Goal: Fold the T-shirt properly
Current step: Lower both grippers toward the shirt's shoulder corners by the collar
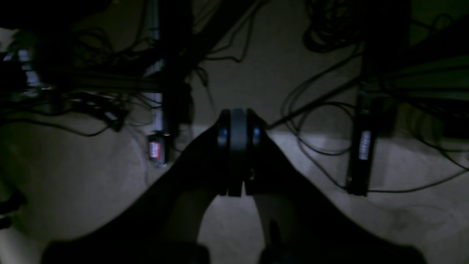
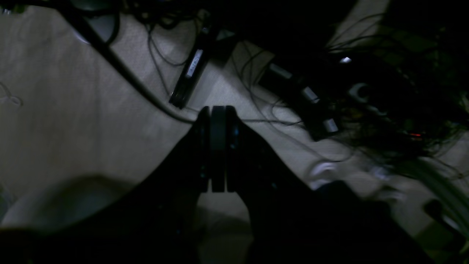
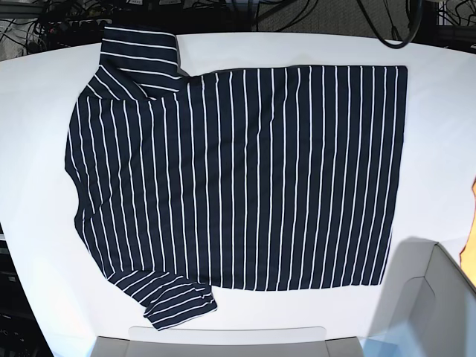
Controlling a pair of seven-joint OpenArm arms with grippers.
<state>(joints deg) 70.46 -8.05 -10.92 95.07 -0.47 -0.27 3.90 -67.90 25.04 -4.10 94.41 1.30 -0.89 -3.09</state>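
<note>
While the T-shirt (image 3: 238, 186) lies flat on the table (image 3: 439, 111), both pincers (image 1: 237, 146) (image 2: 218, 146) hang closed elsewhere.

looks like a robotics lab: white worktable (image 3: 446, 111) edged by tangled black cables (image 3: 67, 26), more cable snarls (image 1: 322, 29) and power bricks (image 2: 188, 79) across the carpeted floor (image 1: 73, 176) below.
</note>
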